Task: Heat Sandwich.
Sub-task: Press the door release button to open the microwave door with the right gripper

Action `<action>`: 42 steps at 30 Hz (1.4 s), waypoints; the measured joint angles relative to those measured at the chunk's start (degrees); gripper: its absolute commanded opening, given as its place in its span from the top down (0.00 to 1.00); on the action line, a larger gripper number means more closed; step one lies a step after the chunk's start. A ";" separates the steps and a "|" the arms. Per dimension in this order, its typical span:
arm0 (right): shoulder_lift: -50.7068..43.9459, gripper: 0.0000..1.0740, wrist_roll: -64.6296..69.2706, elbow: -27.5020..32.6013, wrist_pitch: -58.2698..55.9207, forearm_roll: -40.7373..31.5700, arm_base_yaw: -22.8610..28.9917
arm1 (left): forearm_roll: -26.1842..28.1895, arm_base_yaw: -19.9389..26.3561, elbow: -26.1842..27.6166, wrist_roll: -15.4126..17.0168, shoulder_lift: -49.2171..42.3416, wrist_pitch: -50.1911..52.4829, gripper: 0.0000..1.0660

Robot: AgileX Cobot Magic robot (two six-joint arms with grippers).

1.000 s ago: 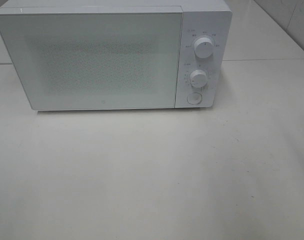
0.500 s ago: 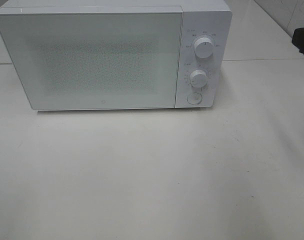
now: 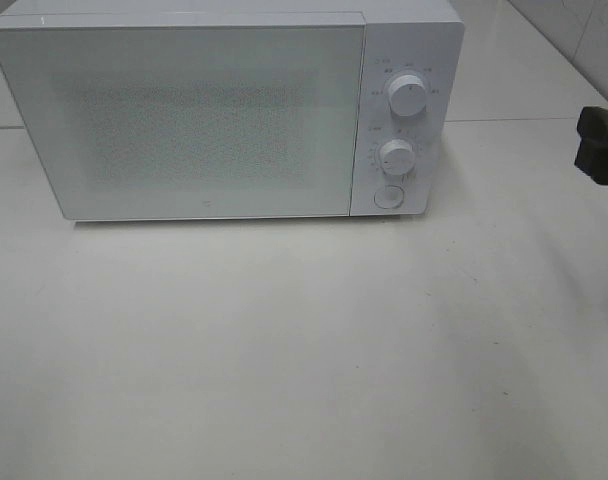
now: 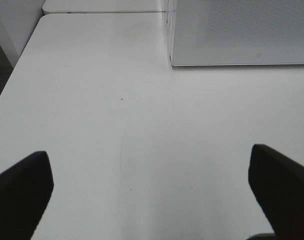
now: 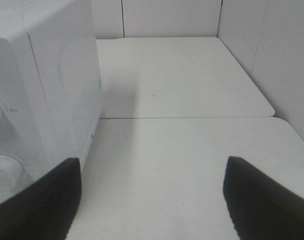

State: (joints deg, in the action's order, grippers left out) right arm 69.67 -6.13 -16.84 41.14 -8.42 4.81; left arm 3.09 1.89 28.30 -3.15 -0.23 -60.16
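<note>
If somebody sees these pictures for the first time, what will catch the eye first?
The big white microwave at the back of the pale table dominates, its door shut, with two round knobs to the right of the door. At the right edge of the high view the dark right gripper shows, jaws open and empty. No sandwich is in sight.

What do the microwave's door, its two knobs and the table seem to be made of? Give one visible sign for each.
Door: probably glass or glossy plastic over a fine dotted screen; the dot pattern shows through a smooth pale face.
Knobs: likely white moulded plastic; evenly white, smooth, satin.
Table: smooth white laminate or painted board, perhaps; faint sheen, a straight seam.
</note>
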 measured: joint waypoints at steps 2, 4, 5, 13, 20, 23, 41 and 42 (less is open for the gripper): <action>2.06 0.29 -0.92 1.38 3.78 -1.95 2.46 | 0.00 0.00 0.00 0.00 0.00 0.00 0.06; 2.86 0.29 -1.38 1.60 4.58 -2.52 3.67 | 0.00 0.00 0.00 0.00 0.00 0.00 0.06; 3.55 0.29 -1.89 1.78 5.39 -3.44 4.76 | 0.00 0.00 0.00 0.00 0.00 0.00 0.06; 11.57 0.29 -7.45 1.89 11.12 -13.98 15.87 | 0.00 0.00 0.00 0.00 0.00 0.00 0.06; 19.65 0.29 -8.37 1.95 16.79 -23.03 26.13 | 0.00 0.00 0.00 0.00 0.00 0.00 0.06; 21.08 0.29 -8.48 1.49 17.25 -25.10 28.19 | 0.00 0.00 0.00 0.00 0.00 0.00 0.06; 28.82 0.29 -9.97 -5.96 17.65 -37.01 41.20 | 0.00 0.00 0.00 0.00 0.00 0.00 0.06; 28.82 0.29 -9.97 -6.02 17.59 -37.01 41.25 | 0.00 0.00 0.00 0.00 0.00 0.00 0.06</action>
State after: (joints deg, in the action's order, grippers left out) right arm 98.49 -16.10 -22.86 58.73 -45.44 46.07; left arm 3.09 1.89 28.30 -3.15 -0.23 -60.16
